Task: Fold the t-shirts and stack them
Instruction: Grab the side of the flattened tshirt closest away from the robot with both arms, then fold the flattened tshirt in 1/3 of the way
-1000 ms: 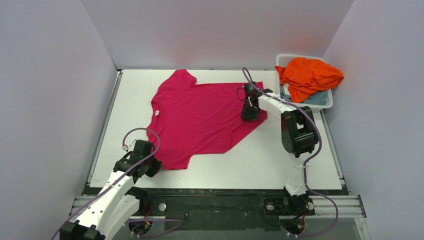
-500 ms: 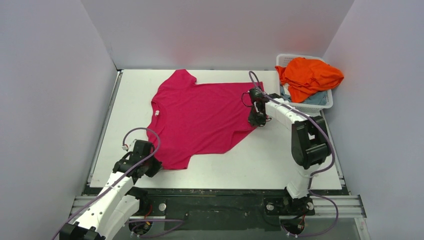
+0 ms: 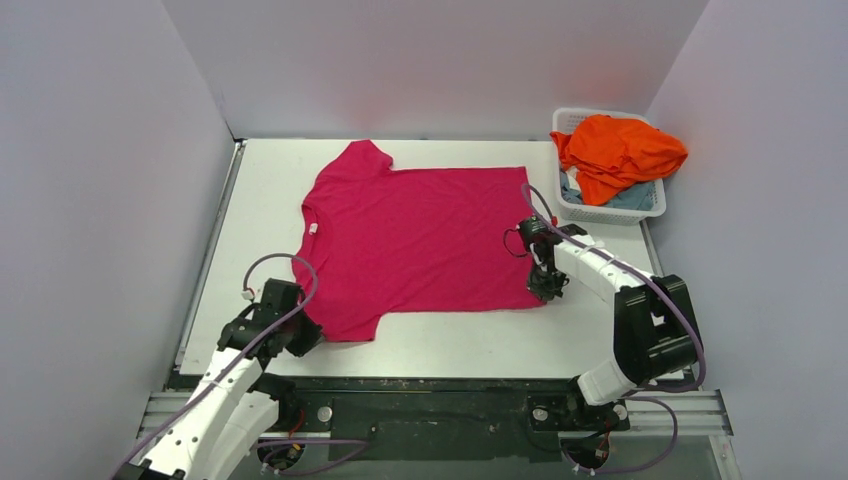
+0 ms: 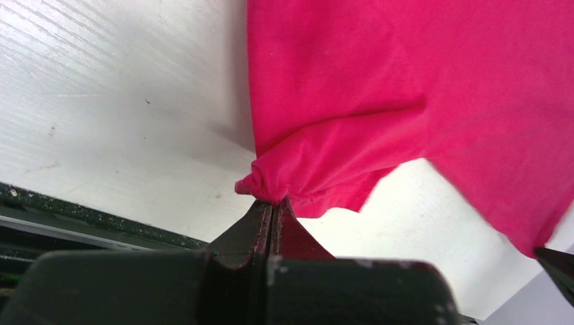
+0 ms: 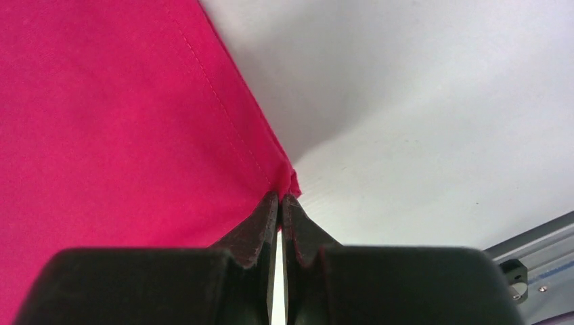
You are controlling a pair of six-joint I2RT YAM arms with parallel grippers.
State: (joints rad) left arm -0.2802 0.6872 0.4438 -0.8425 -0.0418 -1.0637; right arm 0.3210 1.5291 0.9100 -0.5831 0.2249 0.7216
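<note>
The magenta-pink t-shirt (image 3: 420,235) lies spread flat on the white table, collar to the left. My left gripper (image 3: 305,335) is shut on its near sleeve, bunched at the fingertips in the left wrist view (image 4: 272,202). My right gripper (image 3: 545,290) is shut on the shirt's near right hem corner, seen in the right wrist view (image 5: 281,196). The shirt partly fills those views too (image 4: 406,81) (image 5: 122,122). The bright orange t-shirt (image 3: 620,150) is heaped in the basket at back right, with a pale blue-grey t-shirt (image 3: 630,198) showing under it.
A white lattice basket (image 3: 600,212) stands at the back right corner. Grey walls close in the table on three sides. A black rail (image 3: 430,385) runs along the table's near edge, by the arm bases.
My right gripper has pulled the shirt's hem corner toward the near right, unfolding the turned-in bottom edge so the shirt now lies square. The left gripper has stayed in place.
</note>
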